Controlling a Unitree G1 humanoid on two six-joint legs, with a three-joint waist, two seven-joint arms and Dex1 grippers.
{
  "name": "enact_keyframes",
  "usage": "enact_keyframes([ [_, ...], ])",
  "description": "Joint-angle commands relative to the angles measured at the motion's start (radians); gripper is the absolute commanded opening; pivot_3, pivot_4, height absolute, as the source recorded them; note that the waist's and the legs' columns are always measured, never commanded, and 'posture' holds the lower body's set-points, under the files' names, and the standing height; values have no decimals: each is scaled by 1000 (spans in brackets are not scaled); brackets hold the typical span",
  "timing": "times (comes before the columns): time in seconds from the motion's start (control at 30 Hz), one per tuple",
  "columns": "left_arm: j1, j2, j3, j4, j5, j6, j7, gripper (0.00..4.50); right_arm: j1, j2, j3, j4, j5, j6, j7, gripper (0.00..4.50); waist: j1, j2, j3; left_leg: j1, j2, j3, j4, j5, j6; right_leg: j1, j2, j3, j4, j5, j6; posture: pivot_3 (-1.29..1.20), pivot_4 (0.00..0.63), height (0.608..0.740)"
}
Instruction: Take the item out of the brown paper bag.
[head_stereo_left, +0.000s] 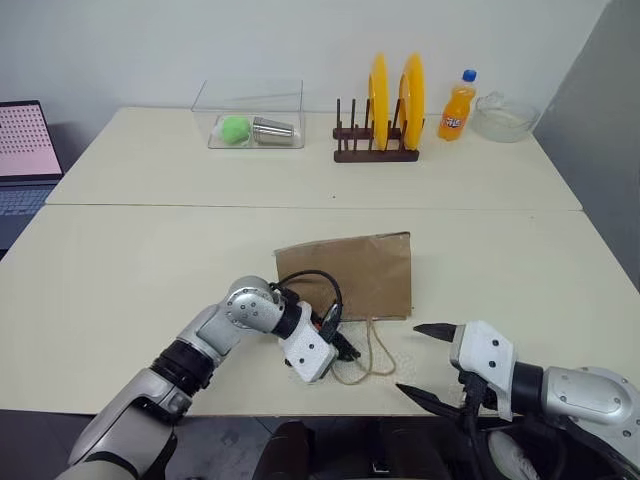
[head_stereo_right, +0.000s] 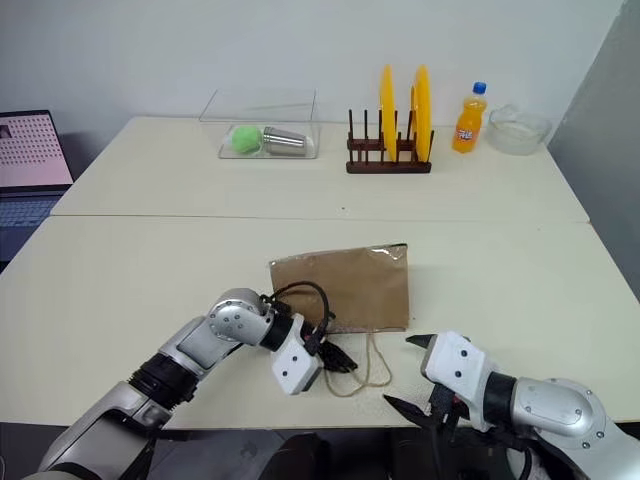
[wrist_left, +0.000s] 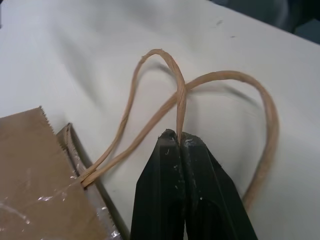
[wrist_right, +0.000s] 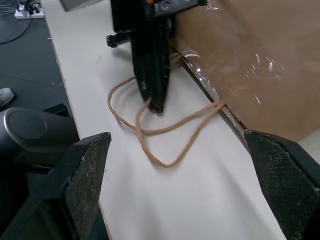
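Note:
The brown paper bag (head_stereo_left: 350, 270) lies flat on the near table, its mouth toward me and its two tan cord handles (head_stereo_left: 372, 352) looped on the tabletop. My left gripper (wrist_left: 179, 137) is shut on one handle cord where the loops cross, just in front of the bag's mouth (wrist_left: 75, 165). To the right, near the table's front edge, my right gripper (head_stereo_left: 420, 360) stands open a little apart from the handles, with nothing between its fingers (wrist_right: 85, 180). The right wrist view shows the left gripper (wrist_right: 152, 102) pinching the cord. The item is in view.
On the far table stand a clear box (head_stereo_left: 250, 115) with a green ball and a metal cup, a wooden rack with yellow plates (head_stereo_left: 378, 125), an orange soda bottle (head_stereo_left: 457, 105) and a glass bowl (head_stereo_left: 503, 115). A laptop (head_stereo_left: 25, 150) sits at far left.

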Motion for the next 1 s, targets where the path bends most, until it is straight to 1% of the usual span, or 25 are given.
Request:
enact_keyframes([
  [0.03, -40, -5, 75, -17, -68, 83, 28, 49, -7, -25, 30, -60, -68, -71, 15, 4500, 0, 0, 0, 0, 0, 0, 0, 0, 0, 0, 0, 0, 0, 0, 0, 0, 150, 740],
  [0.2, -71, -25, 144, -57, -136, 235, 55, 49, -8, -44, 82, -20, -209, -206, 26, 4500, -1, 0, 0, 0, 0, 0, 0, 0, 0, 0, 0, 0, 0, 0, 0, 0, 150, 740],
  [0.33, -94, -35, 177, -68, -151, 294, 69, 49, -28, -45, 142, 26, -336, -338, 35, 4500, -1, 0, 0, 0, 0, 0, 0, 0, 0, 0, 0, -1, 0, 0, 0, 0, 150, 740],
  [0.53, -127, -51, 209, -63, -158, 344, 89, 49, -58, -35, 228, 111, -462, -511, 73, 4500, 0, 0, 0, 0, 0, -1, 0, 0, 0, 0, 0, 0, 0, 0, 0, 0, 150, 740],
  [0.7, -145, -52, 217, -48, -149, 346, 88, 49, -151, 29, 304, 201, -544, -601, 88, 4500, -3, 0, 0, 0, 0, 0, 1, 0, 0, 0, 0, 0, 0, 0, 0, 0, 150, 740],
  [0.83, -154, -50, 224, -45, -148, 349, 87, 49, -267, 102, 396, 322, -655, -661, 97, 4500, -3, 0, 0, 1, 0, 0, 0, 0, 0, 0, 1, 0, 0, 0, 0, 0, 150, 740],
  [0.9, -154, -49, 226, -47, -146, 350, 87, 49, -313, 142, 418, 385, -688, -675, 89, 4500, -2, -1, 0, 1, 0, 0, 1, 0, 0, 0, 1, 1, 0, 0, 0, 0, 150, 740],
  [1.0, -152, -47, 230, -52, -144, 352, 88, 49, -351, 174, 428, 442, -723, -702, 84, 4500, -2, 0, 0, 0, 0, 0, 1, 0, 0, 0, 1, 1, 0, 0, 0, 0, 150, 740],
])
